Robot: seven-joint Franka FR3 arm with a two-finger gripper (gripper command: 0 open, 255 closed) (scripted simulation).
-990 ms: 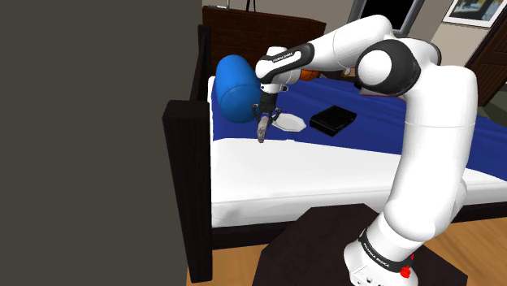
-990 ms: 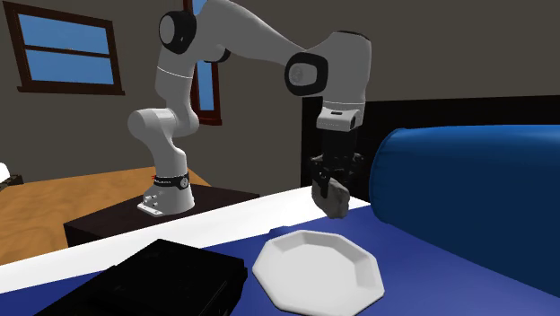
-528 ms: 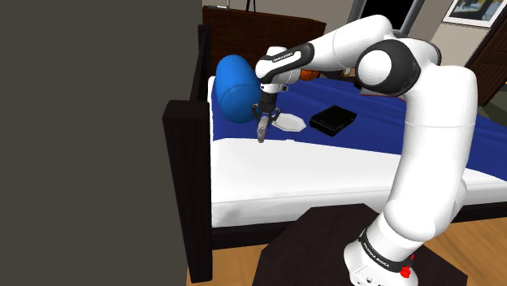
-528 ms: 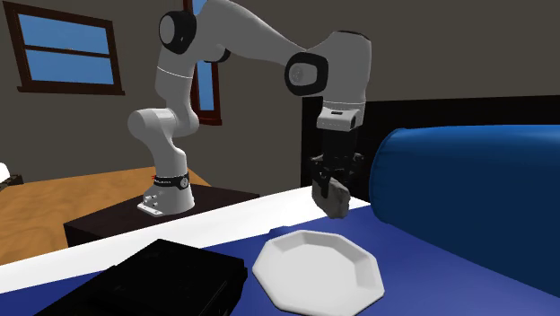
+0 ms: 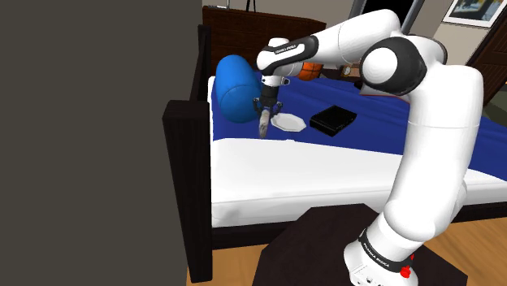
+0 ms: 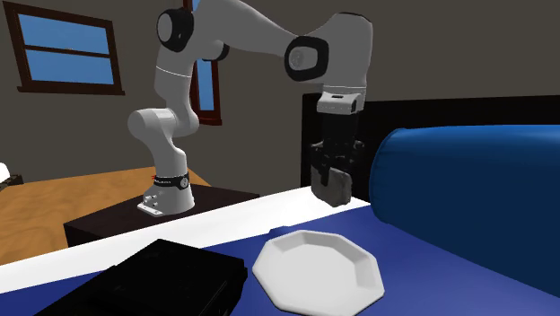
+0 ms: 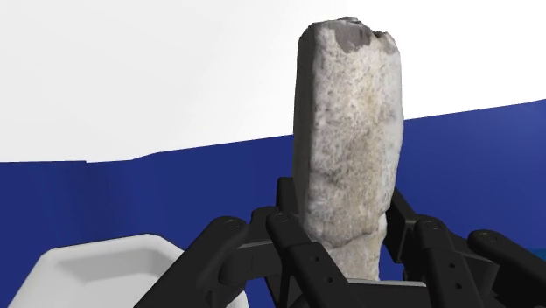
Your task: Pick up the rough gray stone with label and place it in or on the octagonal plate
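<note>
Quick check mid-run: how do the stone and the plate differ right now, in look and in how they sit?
The stone is rough, mottled grey and tall; the plate is smooth, white, flat and eight-sided. The stone hangs upright in the air, clasped by the gripper; the plate lies free on the blue bedcover. Both are close to the blue bolster.

A home bedroom: a dark-framed bed (image 5: 325,171), a blue bolster (image 5: 233,88) on it, a wood-framed window (image 6: 67,49)
</note>
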